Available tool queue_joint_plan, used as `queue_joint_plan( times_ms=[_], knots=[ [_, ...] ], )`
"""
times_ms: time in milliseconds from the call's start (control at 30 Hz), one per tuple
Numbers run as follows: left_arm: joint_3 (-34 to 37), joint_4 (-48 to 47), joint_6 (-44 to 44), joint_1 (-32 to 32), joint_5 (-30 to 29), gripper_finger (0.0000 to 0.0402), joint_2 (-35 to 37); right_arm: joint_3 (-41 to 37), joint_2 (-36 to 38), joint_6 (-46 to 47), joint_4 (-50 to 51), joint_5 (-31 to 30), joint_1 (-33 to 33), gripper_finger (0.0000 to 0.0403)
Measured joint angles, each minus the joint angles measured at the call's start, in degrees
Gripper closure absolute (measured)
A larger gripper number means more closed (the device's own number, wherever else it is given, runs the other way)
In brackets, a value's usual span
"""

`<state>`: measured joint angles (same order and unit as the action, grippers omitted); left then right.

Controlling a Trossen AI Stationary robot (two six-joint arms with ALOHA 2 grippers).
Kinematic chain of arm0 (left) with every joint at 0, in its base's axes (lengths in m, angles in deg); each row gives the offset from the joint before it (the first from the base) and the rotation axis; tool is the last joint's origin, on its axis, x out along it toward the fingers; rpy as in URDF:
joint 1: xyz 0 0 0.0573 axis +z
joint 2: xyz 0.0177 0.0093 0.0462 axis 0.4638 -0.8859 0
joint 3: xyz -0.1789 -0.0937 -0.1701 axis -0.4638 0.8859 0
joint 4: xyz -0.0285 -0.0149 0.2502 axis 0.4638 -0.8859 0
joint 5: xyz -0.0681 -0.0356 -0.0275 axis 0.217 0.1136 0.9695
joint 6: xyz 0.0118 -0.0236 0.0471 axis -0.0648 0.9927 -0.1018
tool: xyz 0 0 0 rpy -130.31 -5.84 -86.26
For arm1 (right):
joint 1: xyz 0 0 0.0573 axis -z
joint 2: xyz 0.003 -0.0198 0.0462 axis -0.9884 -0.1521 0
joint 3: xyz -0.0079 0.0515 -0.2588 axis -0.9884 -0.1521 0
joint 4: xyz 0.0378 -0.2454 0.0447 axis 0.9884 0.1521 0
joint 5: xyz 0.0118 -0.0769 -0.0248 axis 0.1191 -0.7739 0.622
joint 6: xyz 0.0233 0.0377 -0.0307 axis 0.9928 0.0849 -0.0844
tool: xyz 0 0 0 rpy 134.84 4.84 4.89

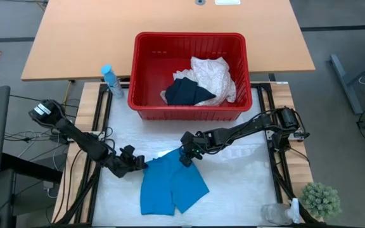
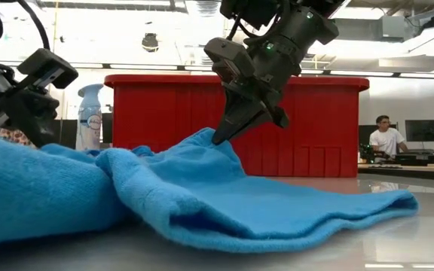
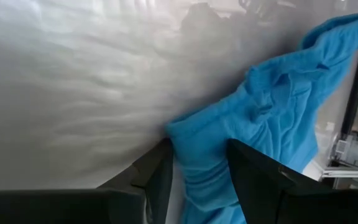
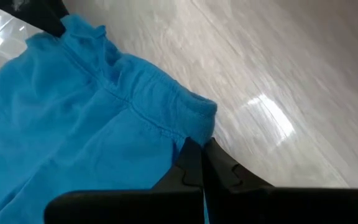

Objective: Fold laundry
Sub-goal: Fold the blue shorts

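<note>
1. The blue garment (image 1: pixel 170 183) lies spread on the desk (image 1: pixel 239 190), on the near side of the red basket (image 1: pixel 146 69) and well apart from it. It looks like a pair of shorts.

2. The right gripper (image 1: pixel 187 156) is pinched shut on the waistband corner farther from the left arm. In the low view that corner is lifted into a small peak above the rest of the cloth. I judge it is held up so the edge can be drawn taut or carried over for a fold.

3. The left gripper (image 1: pixel 134 161) is at the opposite waistband corner. Its fingers (image 3: pixel 160 180) straddle the cloth edge with a gap between them. They seem partly open, not yet closed on the fabric.

4. Both grippers sit on the edge nearest the basket. That suits stretching the waistband flat between the two arms before folding.

5. The waistband faces the basket, and the two leg ends point away from it toward the near desk edge. The long axis runs from basket side to near side, leaning slightly toward the right arm's side. The leg ends fan apart a little.

6. The white cloth (image 1: pixel 214 75) and the dark garment (image 1: pixel 187 93) lie inside the basket, touching, the dark one on the side nearer the blue garment. They are not yet folded.
</note>
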<state>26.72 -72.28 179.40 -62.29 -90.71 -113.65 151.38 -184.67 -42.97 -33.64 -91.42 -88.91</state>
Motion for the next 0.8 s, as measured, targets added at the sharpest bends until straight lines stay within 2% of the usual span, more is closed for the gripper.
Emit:
queue_joint_plan(
  times_ms=[200, 267, 400, 433, 633, 800],
  knots=[
    [-0.02, 1.90, 0.33, 0.00, -0.73, 0.0275, -1.26, 0.00, 0.00, 0.00, 0.01, 0.01, -0.02, 0.0386],
    [-0.02, 1.82, 0.10, 0.00, -0.81, 0.0300, -1.28, 0.00, 0.00, 0.02, 0.01, 0.01, -0.02, 0.0386],
    [-0.02, 1.67, 0.36, 0.02, -2.05, 0.0381, -1.30, 0.00, 0.00, 0.02, 0.03, 0.01, -0.02, 0.0386],
    [-0.02, 1.67, 0.58, 0.06, -2.41, 0.0389, -1.30, 0.00, 0.00, 0.03, 0.03, 0.01, -0.02, 0.0386],
    [0.00, 1.31, -0.63, 1.92, -5.25, 0.0398, 1.50, 0.00, 0.00, 0.04, 0.10, 0.01, -0.02, 0.0386],
    [0.00, -0.92, -6.82, 5.55, -6.45, 0.0399, 6.68, 0.00, 0.00, 0.17, -0.01, 0.03, 0.43, 0.0386]
  ],
)
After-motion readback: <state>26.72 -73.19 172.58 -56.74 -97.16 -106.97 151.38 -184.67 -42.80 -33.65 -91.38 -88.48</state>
